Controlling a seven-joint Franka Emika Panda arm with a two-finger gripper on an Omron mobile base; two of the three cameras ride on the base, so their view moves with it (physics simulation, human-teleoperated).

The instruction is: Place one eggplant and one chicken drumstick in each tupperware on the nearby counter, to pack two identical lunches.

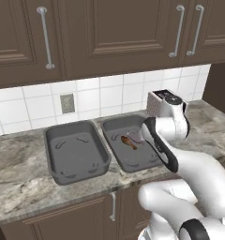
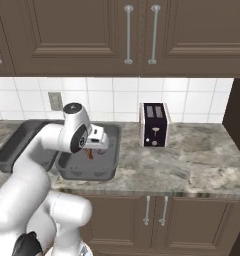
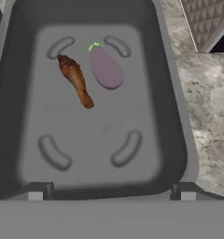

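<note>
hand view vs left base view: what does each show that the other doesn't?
Hand view alone: the pale purple eggplant seen whole, lying apart from the reddish-brown drumstick.
Left base view alone: the left tupperware with nothing in it, the upper cabinets, the wall outlet.
Both: the drumstick in the right tupperware, the marbled counter, part of the toaster.

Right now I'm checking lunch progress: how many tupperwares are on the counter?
2. The left tupperware sits empty beside the other; the right tupperware, nearer the toaster, holds a purple eggplant and a reddish-brown drumstick. The arm partly hides it.
</note>
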